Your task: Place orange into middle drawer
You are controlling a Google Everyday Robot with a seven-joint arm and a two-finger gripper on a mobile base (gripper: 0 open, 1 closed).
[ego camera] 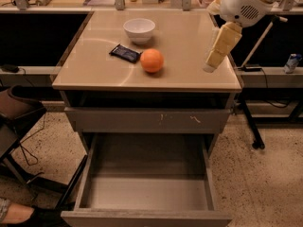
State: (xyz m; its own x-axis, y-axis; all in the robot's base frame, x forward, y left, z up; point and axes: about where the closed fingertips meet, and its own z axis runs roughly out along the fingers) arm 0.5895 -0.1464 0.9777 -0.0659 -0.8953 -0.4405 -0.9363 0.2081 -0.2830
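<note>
The orange rests on the tan cabinet top, right of centre, next to a dark flat packet and in front of a white bowl. The middle drawer is pulled wide open below, and its grey floor is bare. My gripper hangs from the white arm over the right side of the cabinet top, to the right of the orange and apart from it. It holds nothing that I can see.
A grey drawer front with whitish scratches is shut above the open drawer. A dark chair stands at the left. A black stand leg is on the floor at the right. Shelving runs along the back.
</note>
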